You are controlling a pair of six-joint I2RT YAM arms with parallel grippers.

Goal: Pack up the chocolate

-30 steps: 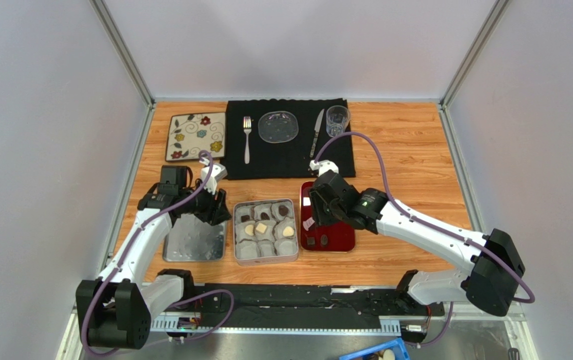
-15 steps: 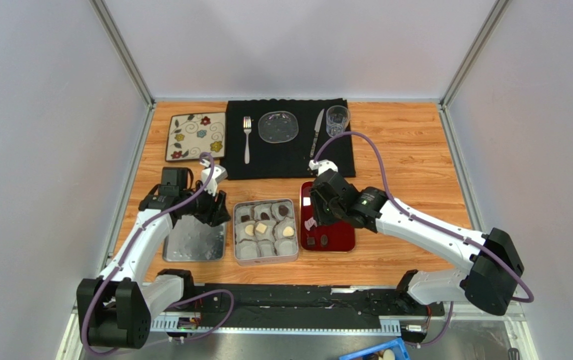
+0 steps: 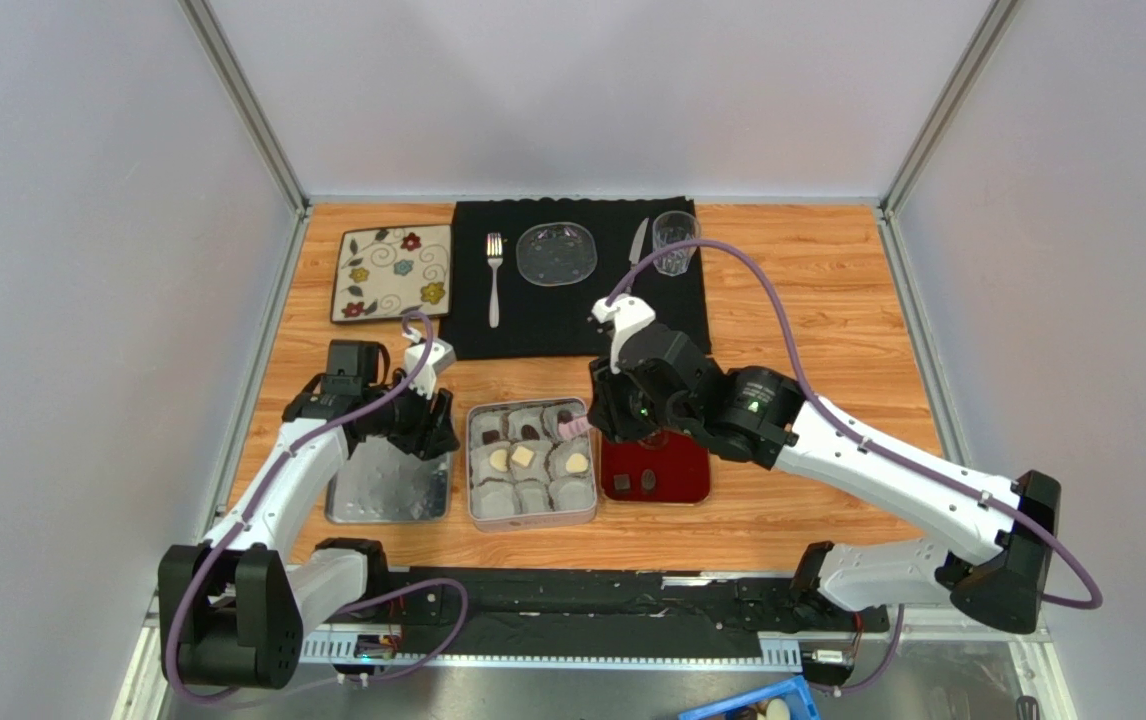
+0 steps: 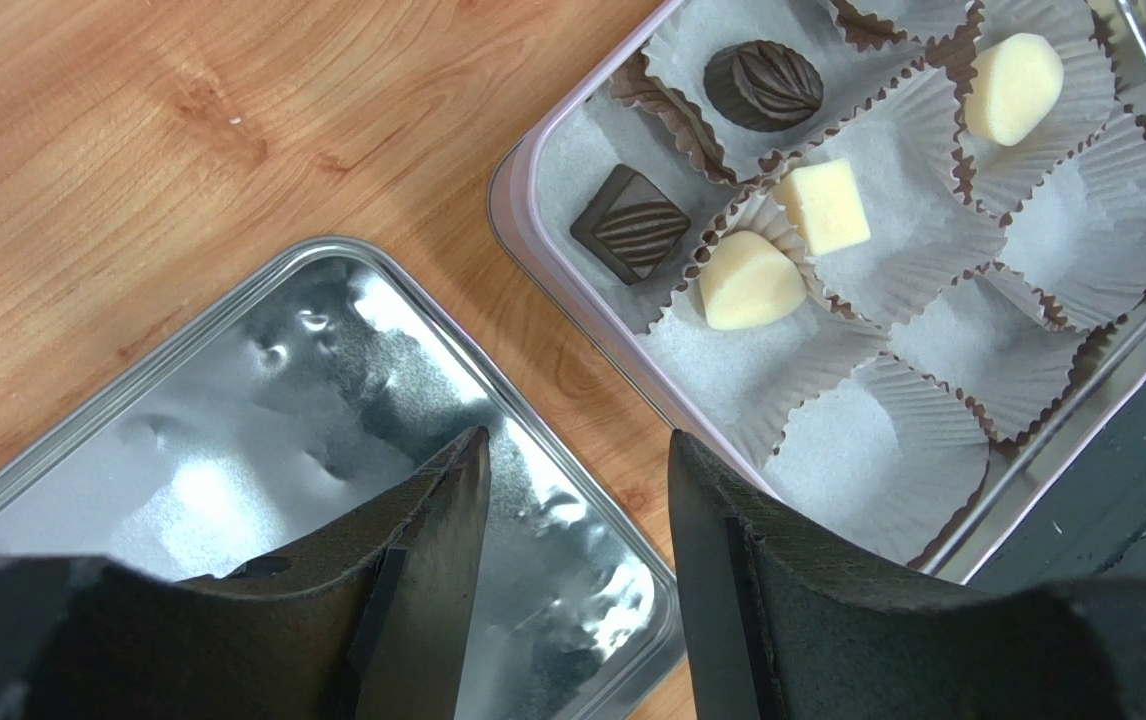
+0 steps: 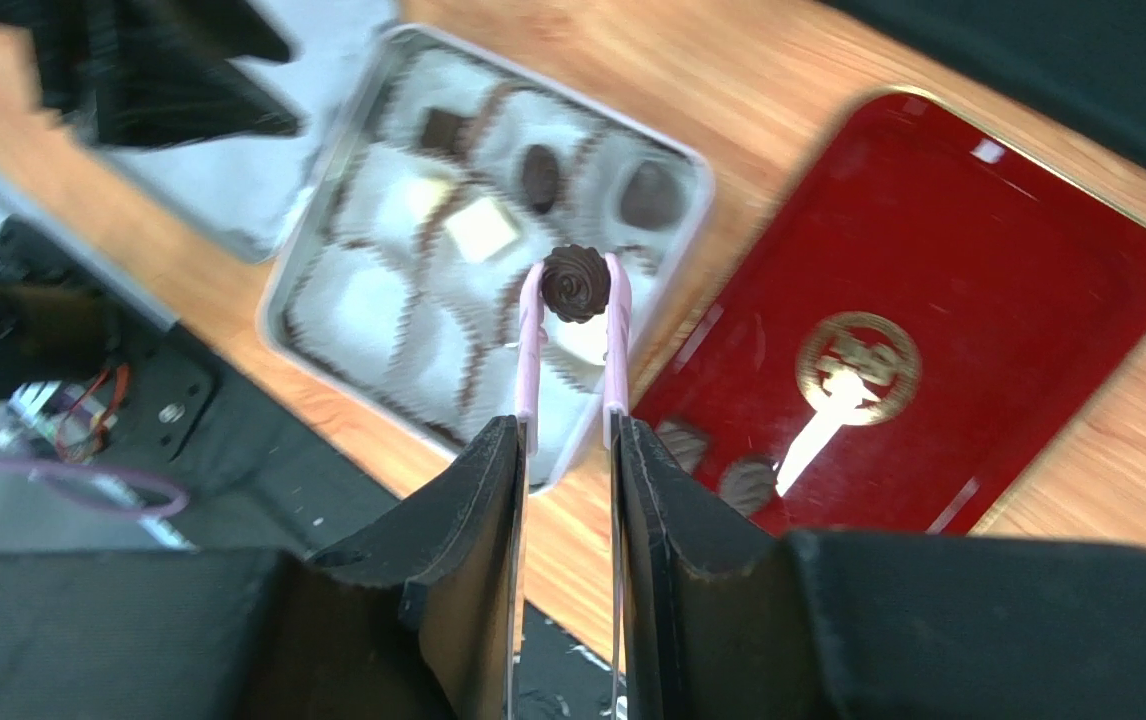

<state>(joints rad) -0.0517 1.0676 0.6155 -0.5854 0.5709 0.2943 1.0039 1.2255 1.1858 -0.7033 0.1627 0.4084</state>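
A round dark chocolate [image 5: 576,282] hangs pinched between the pink tips of a pair of tongs [image 5: 531,360]. My right gripper [image 5: 564,435] is shut on those tongs, above the right side of the tin [image 3: 533,519]. The tin's white paper cups hold dark pieces [image 4: 764,84] [image 4: 632,224] and cream-white pieces [image 4: 824,206] [image 4: 751,281]; other cups are bare. Two dark chocolates [image 5: 681,444] [image 5: 749,483] lie on the red tray [image 5: 1015,300]. My left gripper [image 4: 576,450] stands open with nothing in it, over the right edge of the silver lid [image 4: 234,450] beside the tin.
A black placemat [image 3: 579,315] at the back carries a fork [image 3: 494,278], a glass plate [image 3: 557,252], a knife [image 3: 635,267] and a glass [image 3: 674,240]. A flowered tile [image 3: 390,273] lies to its left. Bare wood shows to the right of the red tray.
My right arm has swung left from over the red tray toward the tin, carrying the tongs with the chocolate. The left arm has barely moved.
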